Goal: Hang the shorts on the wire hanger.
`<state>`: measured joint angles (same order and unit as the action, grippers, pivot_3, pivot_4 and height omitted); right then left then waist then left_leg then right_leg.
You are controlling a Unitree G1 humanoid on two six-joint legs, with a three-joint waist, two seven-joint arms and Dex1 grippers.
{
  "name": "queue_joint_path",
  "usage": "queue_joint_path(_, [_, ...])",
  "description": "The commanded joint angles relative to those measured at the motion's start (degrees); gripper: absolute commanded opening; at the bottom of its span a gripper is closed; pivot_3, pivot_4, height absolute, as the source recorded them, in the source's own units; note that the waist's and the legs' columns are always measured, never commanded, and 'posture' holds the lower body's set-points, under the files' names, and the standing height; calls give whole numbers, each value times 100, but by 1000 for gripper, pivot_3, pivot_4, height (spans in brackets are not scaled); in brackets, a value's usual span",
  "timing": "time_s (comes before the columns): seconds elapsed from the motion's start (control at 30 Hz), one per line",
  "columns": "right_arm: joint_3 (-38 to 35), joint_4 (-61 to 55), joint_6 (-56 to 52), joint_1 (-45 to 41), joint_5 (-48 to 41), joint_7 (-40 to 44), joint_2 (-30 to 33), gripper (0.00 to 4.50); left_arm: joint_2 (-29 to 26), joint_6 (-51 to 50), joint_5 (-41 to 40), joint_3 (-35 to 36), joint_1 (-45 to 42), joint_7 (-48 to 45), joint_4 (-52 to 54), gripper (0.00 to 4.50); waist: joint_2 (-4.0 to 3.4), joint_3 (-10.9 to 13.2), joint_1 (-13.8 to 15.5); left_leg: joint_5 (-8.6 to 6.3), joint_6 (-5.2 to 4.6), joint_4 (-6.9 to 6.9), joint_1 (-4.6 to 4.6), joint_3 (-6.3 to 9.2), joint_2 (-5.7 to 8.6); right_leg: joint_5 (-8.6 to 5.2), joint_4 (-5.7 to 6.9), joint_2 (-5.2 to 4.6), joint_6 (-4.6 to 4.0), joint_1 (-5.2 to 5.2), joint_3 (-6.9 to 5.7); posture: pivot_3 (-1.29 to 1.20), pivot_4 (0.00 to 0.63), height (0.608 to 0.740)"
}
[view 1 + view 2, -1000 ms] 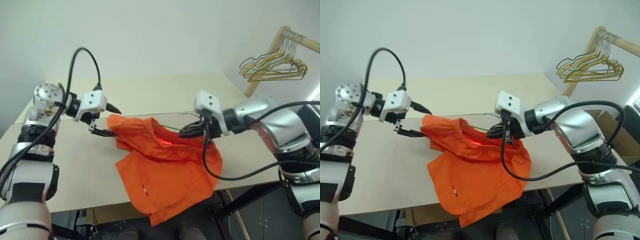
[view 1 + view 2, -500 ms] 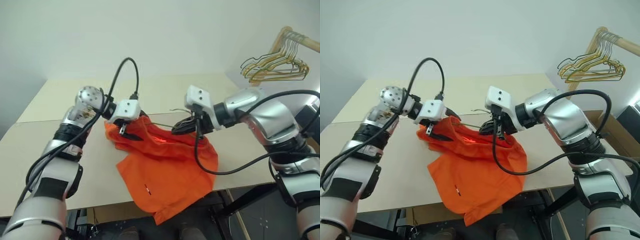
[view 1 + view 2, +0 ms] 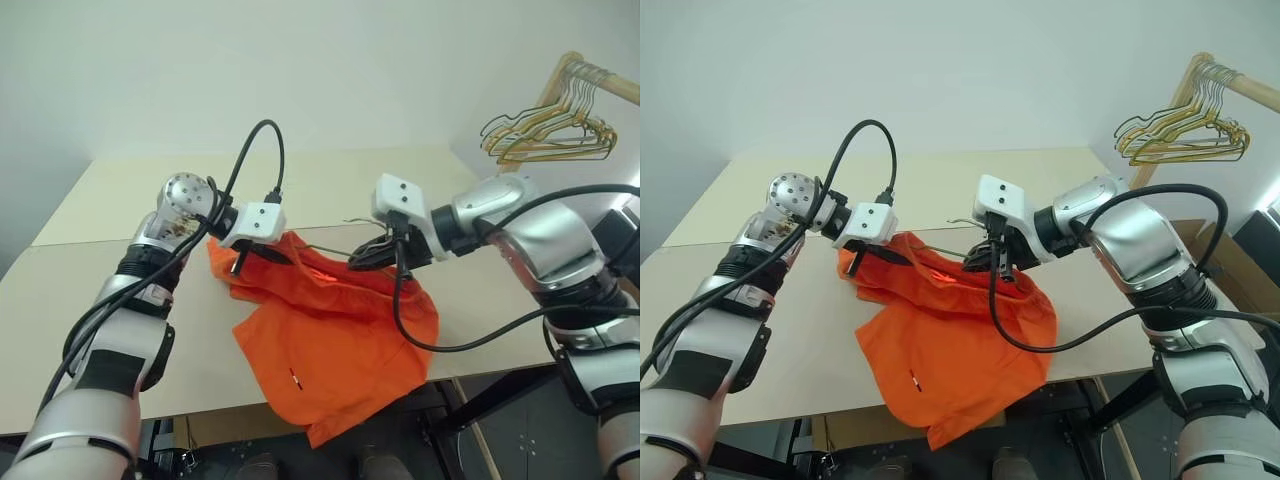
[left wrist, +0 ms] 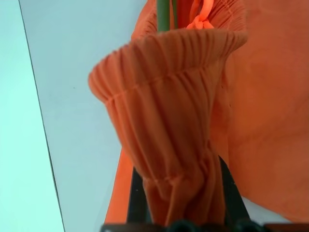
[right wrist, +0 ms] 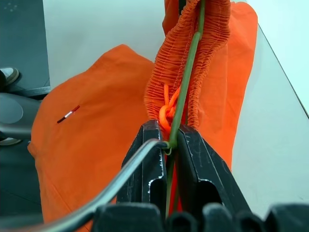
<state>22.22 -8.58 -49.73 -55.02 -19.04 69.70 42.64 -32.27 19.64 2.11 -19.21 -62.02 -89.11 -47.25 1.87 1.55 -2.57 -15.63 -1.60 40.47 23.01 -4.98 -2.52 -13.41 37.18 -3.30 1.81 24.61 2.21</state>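
Orange fabric shorts [image 3: 335, 345] with a gathered elastic waistband lie half draped over the near edge of the pale beige counter [image 3: 120, 330], the waistband end lifted off it between the two arms. The left pincer [image 3: 252, 262] is clamped on a bunched fold of that waistband, the cloth squeezed between its black fingers [image 4: 137, 203]. The right pincer [image 3: 985, 258] is closed on the thin greyish-green wire hanger [image 5: 186, 99], whose wire runs through the waistband beside the knotted orange drawstring [image 5: 167, 112]

By my reading, the step in hand is threading: the hanger is partly inside the waist opening but the garment is not yet carried by it. The next move probably calls for drawing the held waistband further along the wire while the hanger is kept steady, so the elastic seats over the shoulder instead of slipping off

A bunch of yellow-gold and green hangers [image 3: 548, 130] hangs on a wooden rail well apart. No brand or writing is legible; a small red and white tag [image 5: 70, 113] on the shorts is too small to read
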Motion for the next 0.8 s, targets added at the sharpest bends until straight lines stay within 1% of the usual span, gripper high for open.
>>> queue_joint_path(0.03, [-35,-45,249,26,310,-290,-24,473,87,-61,-130,148,-119,-81,125,3,0,0,-6,0,0,0,0,0,0,0,0,0,0,0,0,-58,0,740])
queue_joint_path(0.07, [-40,-21,254,33,364,-352,-40,869,89,-96,-139,160,-113,-78,127,0,0,0,-8,0,0,0,0,0,0,0,0,0,0,0,0,-58,0,740])
queue_joint_path(0.1, [-51,-18,265,49,412,-383,-19,1109,89,-155,-159,182,-109,-85,120,0,0,0,-8,0,0,0,0,0,0,0,0,0,0,0,0,-65,0,740])
queue_joint_path(0.13, [-88,-34,249,75,431,-407,7,1489,85,-217,-167,199,-102,-78,116,0,0,0,-11,0,0,0,-1,0,0,0,1,0,0,0,0,-67,0,740])
queue_joint_path(0.23, [-471,-239,83,239,258,-392,231,2547,34,-347,-175,256,-52,-57,113,0,0,0,-7,0,0,0,2,1,0,0,-1,0,0,0,-1,-68,0,740])
queue_joint_path(0.3, [-873,-444,-82,401,62,-427,449,3230,-28,-468,-209,301,18,-88,157,0,0,0,3,0,0,0,7,1,1,0,-2,-2,0,3,-1,-70,0,740])
queue_joint_path(0.33, [-1105,-558,-196,486,-83,-435,540,3725,-61,-509,-222,314,57,-117,196,0,0,0,-1,0,0,1,17,3,2,1,-4,-3,1,10,-1,-69,0,740])
queue_joint_path(0.37, [-1424,-682,-352,591,-334,-401,621,3926,-90,-529,-225,327,98,-135,232,0,0,0,-5,0,0,1,18,-1,3,1,-2,-5,2,17,2,-68,0,740])
queue_joint_path(0.43, [-1995,-953,-556,863,-772,-304,834,4476,-119,-602,-227,357,152,-162,290,0,0,0,-1,0,0,1,24,0,3,2,-2,-4,3,22,3,-68,0,740])
queue_joint_path(0.53, [-2598,-1233,-735,1314,-1157,-321,1123,4476,-125,-720,-235,397,176,-150,324,0,0,0,5,0,0,1,23,3,1,2,-1,-2,3,23,2,-69,0,740])
queue_joint_path(0.6, [-2818,-1479,-770,1728,-1236,-386,1382,4476,-121,-765,-231,417,168,-120,311,0,0,0,6,0,0,2,20,0,1,2,0,-2,3,20,3,-72,0,740])
queue_joint_path(0.7, [-2678,-1905,-600,2386,-1009,-545,1793,4476,-118,-805,-236,431,159,-114,304,0,0,0,2,0,0,2,15,0,1,2,0,-3,3,15,3,-77,0,740])
queue_joint_path(0.8, [-2176,-2083,-480,2830,-591,-966,1907,4476,-100,-824,-239,437,148,-105,289,0,0,0,-20,0,0,1,15,-1,0,2,0,-1,3,18,5,-80,0,740])
